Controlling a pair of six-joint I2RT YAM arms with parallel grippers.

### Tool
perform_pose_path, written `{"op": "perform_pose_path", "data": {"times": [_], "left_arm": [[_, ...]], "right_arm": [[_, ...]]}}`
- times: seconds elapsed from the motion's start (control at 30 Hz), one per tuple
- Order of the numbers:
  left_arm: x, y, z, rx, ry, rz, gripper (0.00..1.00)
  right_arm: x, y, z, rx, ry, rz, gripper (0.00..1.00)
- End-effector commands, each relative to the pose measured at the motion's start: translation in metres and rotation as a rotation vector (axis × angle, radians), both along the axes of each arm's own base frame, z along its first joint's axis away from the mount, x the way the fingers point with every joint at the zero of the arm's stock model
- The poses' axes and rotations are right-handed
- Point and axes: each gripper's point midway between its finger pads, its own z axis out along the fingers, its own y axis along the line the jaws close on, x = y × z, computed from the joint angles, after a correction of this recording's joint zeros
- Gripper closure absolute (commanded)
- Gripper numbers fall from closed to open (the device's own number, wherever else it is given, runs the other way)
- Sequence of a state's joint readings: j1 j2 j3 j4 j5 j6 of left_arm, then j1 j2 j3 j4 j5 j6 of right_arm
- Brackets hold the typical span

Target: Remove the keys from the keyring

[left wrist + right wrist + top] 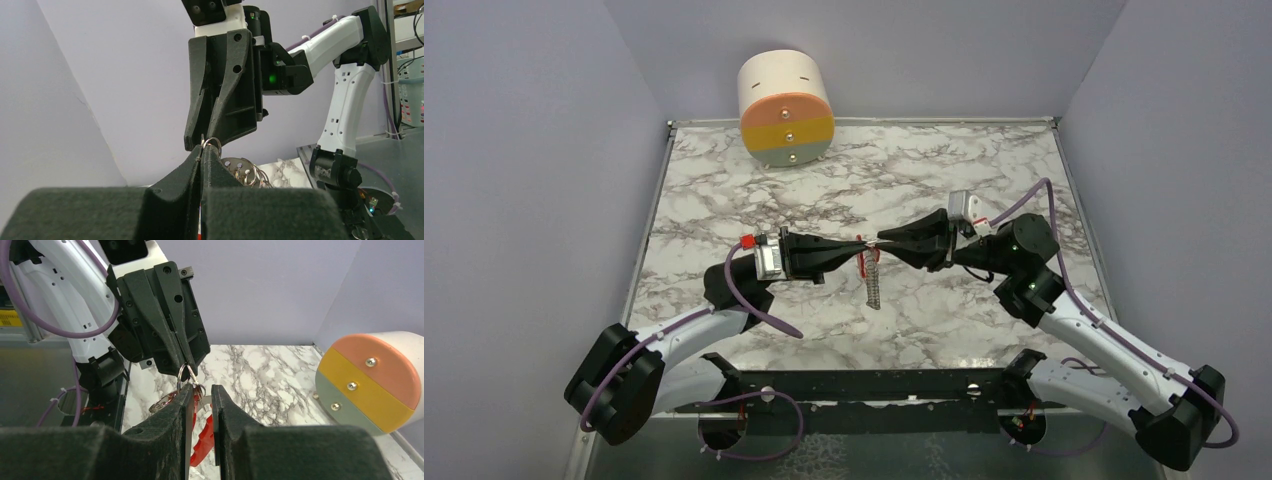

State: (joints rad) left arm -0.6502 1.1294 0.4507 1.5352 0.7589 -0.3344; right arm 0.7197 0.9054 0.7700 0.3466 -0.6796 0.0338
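Keyring (865, 247) hung above the worktop (984, 170), pinched in the tightly pressed left end effector (852, 246). Right end effector (881, 243) faced it tip to tip, jaws narrowly parted at the ring; whether it gripped was unclear.

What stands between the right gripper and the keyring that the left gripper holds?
Nothing visible does. The right gripper is at the keyring, which the left gripper pinches shut. The ring sits at the right gripper's tips. Whether they clamp anything cannot be told.
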Motion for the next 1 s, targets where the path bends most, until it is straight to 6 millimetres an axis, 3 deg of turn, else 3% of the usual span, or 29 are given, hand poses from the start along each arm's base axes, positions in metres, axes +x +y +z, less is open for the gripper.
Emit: {"op": "perform_pose_path", "data": {"times": [0.0,0.3,0.4,0.43,0.77,0.97], "left_arm": [[-0.026,0.021,0.050,-0.182,-0.210,0.016,1.00],[-0.021,0.016,0.047,-0.180,-0.199,0.020,1.00],[-0.020,0.014,0.047,-0.182,-0.200,0.022,1.00],[-0.020,0.013,0.047,-0.184,-0.199,0.024,1.00],[-0.012,0.010,0.046,-0.196,-0.172,0.045,1.00],[-0.010,0.008,0.047,-0.195,-0.160,0.039,0.84]], "right_arm": [[-0.005,0.003,-0.001,0.010,0.001,0.042,0.81],[-0.010,0.007,-0.001,0.020,0.001,0.090,0.81],[-0.010,0.008,-0.002,0.021,0.003,0.094,0.98],[-0.010,0.008,-0.002,0.022,0.002,0.093,0.99],[-0.004,0.000,0.001,0.042,-0.023,0.016,0.99],[-0.002,0.002,-0.002,0.036,-0.014,0.019,0.99]]}}
